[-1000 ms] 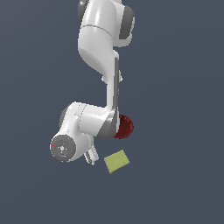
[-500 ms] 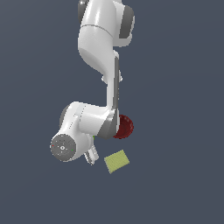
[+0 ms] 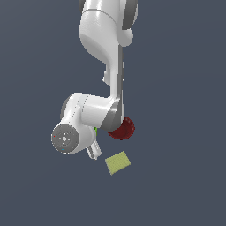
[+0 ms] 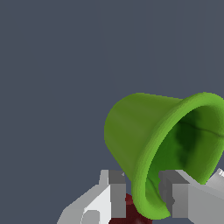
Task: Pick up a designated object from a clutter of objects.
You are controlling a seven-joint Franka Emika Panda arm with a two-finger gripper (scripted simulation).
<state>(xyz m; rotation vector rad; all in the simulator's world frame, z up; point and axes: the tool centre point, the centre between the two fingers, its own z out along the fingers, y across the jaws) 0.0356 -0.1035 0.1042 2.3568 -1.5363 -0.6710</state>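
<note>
In the wrist view the green cup (image 4: 144, 131) fills the lower right of the frame, tilted, its darker inside facing the camera. My gripper (image 4: 144, 194) is shut on the cup's rim wall, one finger (image 4: 116, 192) outside it and the other inside. The exterior view shows only a green sliver of the cup (image 3: 95, 129) behind the white hand, and both fingers poke out below. The dark red fluted bowl (image 3: 122, 129) sits right beside the hand, half hidden by the arm. The yellow-green ball is out of view.
A flat pale yellow sponge (image 3: 118, 162) lies just to the exterior view's right of the fingers, below the bowl. A bit of the red bowl (image 4: 130, 210) shows between my fingers in the wrist view. The arm's white links rise above the scene.
</note>
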